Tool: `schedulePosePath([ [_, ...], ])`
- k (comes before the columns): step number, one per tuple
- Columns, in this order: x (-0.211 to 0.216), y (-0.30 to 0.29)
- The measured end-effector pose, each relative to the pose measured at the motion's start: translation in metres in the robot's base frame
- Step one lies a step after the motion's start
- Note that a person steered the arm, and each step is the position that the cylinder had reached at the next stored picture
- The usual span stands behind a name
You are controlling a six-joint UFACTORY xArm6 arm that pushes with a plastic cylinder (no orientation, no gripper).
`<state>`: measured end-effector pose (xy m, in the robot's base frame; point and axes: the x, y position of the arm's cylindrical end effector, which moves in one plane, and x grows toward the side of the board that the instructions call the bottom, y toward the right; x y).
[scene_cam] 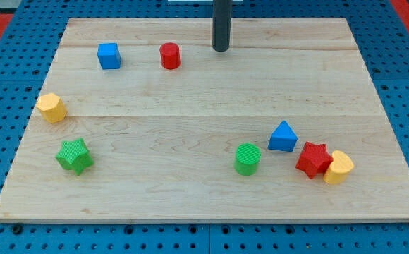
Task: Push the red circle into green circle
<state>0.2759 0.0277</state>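
Note:
The red circle (170, 56) is a small red cylinder near the view's top, left of centre. The green circle (247, 159) is a green cylinder at the lower right of the board, far from the red one. My tip (221, 49) is the end of the dark rod, close to the top edge of the board. It stands a short way to the right of the red circle and does not touch it.
A blue cube (108, 56) lies left of the red circle. A yellow hexagon (51, 108) and a green star (74, 155) lie at the left. A blue triangle (283, 137), a red star (313, 159) and a yellow heart (338, 168) cluster right of the green circle. All rest on the wooden board (204, 204).

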Motion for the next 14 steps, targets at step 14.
schedulePosePath([
  [14, 0.181, -0.078],
])
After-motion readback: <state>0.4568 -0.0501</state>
